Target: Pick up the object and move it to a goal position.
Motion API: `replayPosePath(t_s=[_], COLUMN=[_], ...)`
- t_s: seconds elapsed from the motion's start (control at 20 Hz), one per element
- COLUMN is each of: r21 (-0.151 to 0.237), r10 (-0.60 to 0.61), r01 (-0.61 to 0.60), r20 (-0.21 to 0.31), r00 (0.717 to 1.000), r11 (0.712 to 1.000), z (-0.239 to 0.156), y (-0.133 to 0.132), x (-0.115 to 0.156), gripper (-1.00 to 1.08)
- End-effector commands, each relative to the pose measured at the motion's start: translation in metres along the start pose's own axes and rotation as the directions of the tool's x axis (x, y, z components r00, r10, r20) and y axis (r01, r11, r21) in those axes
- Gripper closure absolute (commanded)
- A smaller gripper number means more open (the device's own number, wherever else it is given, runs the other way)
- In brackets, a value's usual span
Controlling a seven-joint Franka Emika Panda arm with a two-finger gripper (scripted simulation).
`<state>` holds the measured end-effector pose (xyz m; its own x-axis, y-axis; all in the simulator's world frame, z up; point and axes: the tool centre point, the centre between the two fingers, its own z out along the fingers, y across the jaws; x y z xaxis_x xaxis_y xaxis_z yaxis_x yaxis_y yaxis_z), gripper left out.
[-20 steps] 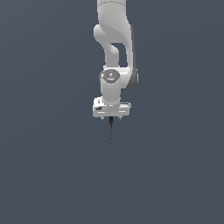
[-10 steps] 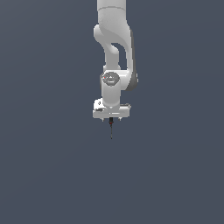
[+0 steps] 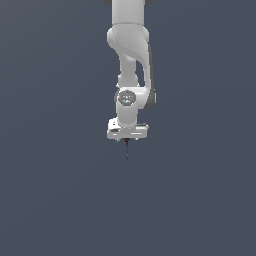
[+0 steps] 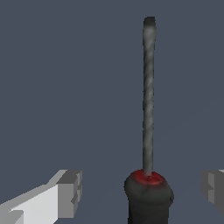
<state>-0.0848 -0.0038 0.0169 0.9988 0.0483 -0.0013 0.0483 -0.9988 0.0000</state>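
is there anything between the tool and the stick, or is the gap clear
Nothing visible. In the wrist view the stick stands between the open tool's fingers, with bare gaps on both sides. No goal mark shows.

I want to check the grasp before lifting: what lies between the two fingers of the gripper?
In the wrist view, the stick stands between the fingers, touching neither; a bare gap shows on each side.
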Motion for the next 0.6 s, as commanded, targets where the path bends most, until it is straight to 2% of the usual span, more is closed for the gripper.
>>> replayPosePath(t_s=[0.0,0.05,0.55], r21=[0.0,0.0,0.0], r10=[0.0,0.0,0.0], r01=[0.0,0.0,0.0], r20=[-0.001,-0.001,-0.001], r00=[1.0,1.0,1.0], r11=[1.0,1.0,1.0], z=[0.0022,0.0022,0.0019], y=[0.0,0.0,0.0], x=[0.0006,0.0006,0.0003], gripper=[-0.92,1.08,1.08])
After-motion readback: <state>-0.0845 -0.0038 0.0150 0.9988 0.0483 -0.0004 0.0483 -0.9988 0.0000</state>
